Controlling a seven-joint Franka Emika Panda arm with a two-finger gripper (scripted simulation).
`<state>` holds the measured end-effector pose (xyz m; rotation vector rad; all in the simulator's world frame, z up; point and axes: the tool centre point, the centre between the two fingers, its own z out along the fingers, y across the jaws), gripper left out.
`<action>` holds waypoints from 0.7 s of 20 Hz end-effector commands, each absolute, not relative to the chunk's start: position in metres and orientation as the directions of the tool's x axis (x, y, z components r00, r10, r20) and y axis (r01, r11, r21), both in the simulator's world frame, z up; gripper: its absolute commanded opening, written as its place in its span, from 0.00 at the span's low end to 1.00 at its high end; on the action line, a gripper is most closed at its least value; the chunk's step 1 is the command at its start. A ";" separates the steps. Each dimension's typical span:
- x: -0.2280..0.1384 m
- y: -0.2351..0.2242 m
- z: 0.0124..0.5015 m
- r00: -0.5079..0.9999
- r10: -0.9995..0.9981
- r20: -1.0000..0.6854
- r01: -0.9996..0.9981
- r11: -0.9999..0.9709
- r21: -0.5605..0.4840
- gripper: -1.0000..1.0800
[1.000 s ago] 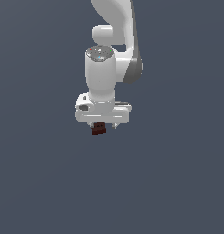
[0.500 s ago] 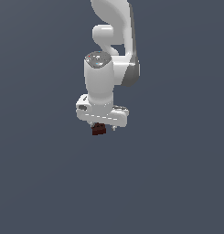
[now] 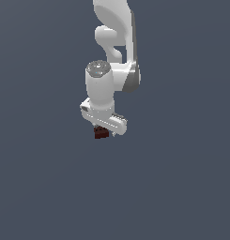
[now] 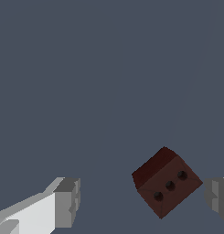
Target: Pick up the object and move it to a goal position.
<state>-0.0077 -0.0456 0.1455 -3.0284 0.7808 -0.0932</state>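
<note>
Gripper (image 4: pixel 141 201) pointing downward, seen from the side in the exterior view (image 3: pixel 103 131), below the white wrist housing. Fingers (image 4: pixel 66 202) grey-tipped in the wrist view, one pad broad and close on one side, the other pad only partly in frame on the opposite side. Wide gap between the two pads. Object (image 4: pixel 166 186) sitting in that gap, hard by the partly visible pad, well apart from the broad one. Contact between object and the nearer pad not clear: a thin strip of background seems to show between them. Hold uncertain; cannot tell whether the jaws clamp it.

Object dark red-brown, blocky, tilted with one corner uppermost in the wrist view, three small round holes in a row on one face. In the exterior view, same object (image 3: pixel 101 133) showing as a small dark speck just under the gripper's flange, toward the exterior view's left of the fingertips, much smaller than the hand.

Arm (image 3: pixel 117 56) white, coming down from the top of the exterior view, bending at a grey-sided joint, ending in a rounded cylinder above the gripper.

Background plain dark blue-grey in both views; no surface edge or corner distinguishable beneath the gripper.
</note>
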 end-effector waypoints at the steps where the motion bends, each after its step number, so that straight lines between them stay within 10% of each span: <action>1: -0.013 -0.048 0.138 0.833 -0.552 0.046 -0.551 -0.834 -0.030 0.96; 14: -0.042 -0.061 0.105 0.547 -0.837 0.010 -0.837 -0.547 -0.023 0.96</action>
